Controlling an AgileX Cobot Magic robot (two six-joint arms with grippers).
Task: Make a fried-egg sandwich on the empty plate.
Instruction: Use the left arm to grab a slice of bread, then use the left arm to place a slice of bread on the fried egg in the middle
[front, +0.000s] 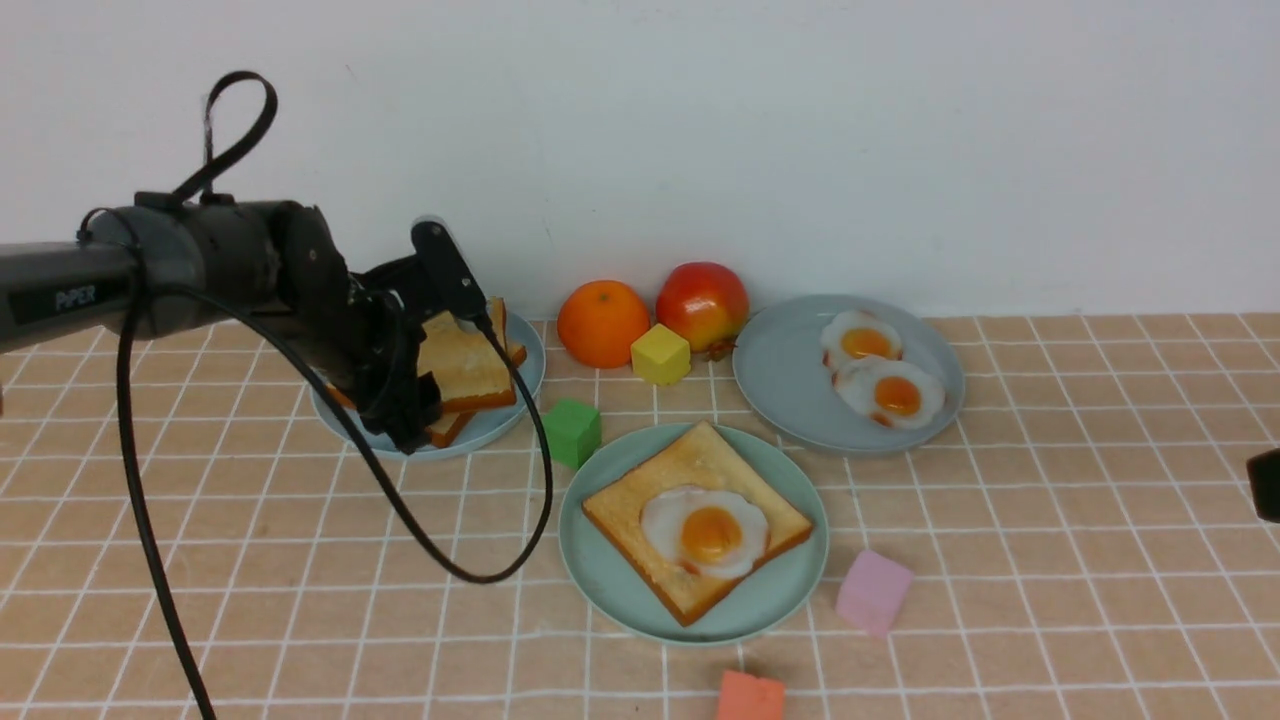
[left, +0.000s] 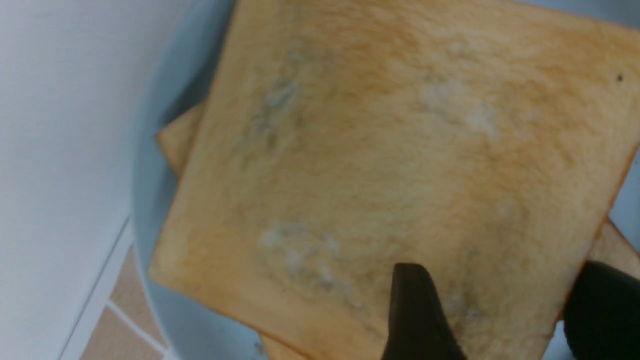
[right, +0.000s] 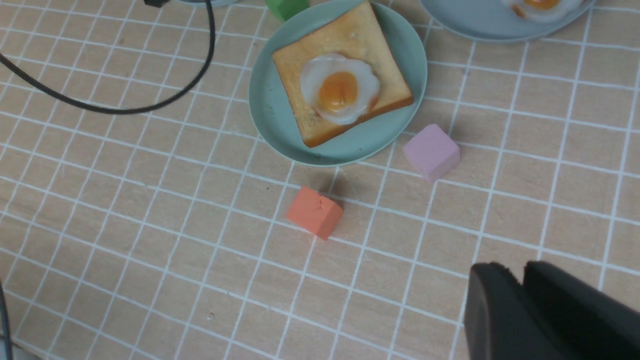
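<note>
The desk (front: 1000, 600) is lit brightly and evenly from above. Soft, short shadows are thrown beside the pink block (front: 873, 592) and the orange block (right: 315, 212). In the left wrist view the toast (left: 400, 150) and the left gripper (left: 500, 270) are blurred, being very close.

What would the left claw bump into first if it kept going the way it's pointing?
Most likely the top toast slice on the pale blue plate; the left gripper points its open jaws at it, though depth is unclear.
</note>
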